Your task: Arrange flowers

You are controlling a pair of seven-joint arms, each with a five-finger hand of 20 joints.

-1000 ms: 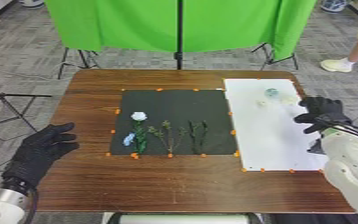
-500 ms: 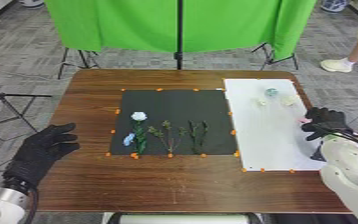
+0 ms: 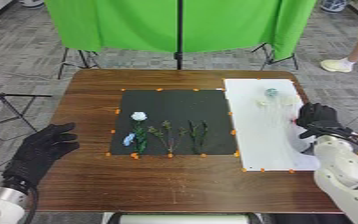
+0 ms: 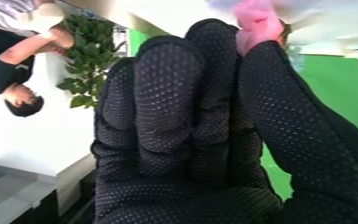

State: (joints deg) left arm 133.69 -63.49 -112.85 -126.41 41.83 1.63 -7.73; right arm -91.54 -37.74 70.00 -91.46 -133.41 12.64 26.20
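The pink flower (image 4: pixel 258 25) is between the thumb and fingertips of my right robot hand (image 3: pixel 318 117), over the right side of the white sheet (image 3: pixel 255 145); I grip it in a light pinch, I judge, because the petals are soft and would crush in a fist. Where its stem runs I cannot tell, so I should turn it with care. Near my fingers on that sheet lie a blue-green bloom (image 3: pixel 271 92) and two pale blooms, seemingly the supply, and a low sweep towards them could drag them along. The black sheet (image 3: pixel 158 102) beside it looks like the place for arranging: a white bloom (image 3: pixel 139 116) with a blue bloom (image 3: pixel 128 139) close by, then thin sprigs (image 3: pixel 167 135) and dark stems (image 3: pixel 198 135), roughly side by side, likely so that each shows. These would be in my way if I came in low from the right, the dark stems first. Orange tape (image 3: pixel 233 132) marks the sheets' edges on the worktop (image 3: pixel 158 190). My left robot hand (image 3: pixel 44 147) is relaxed and empty at the left edge, well apart from the flowers
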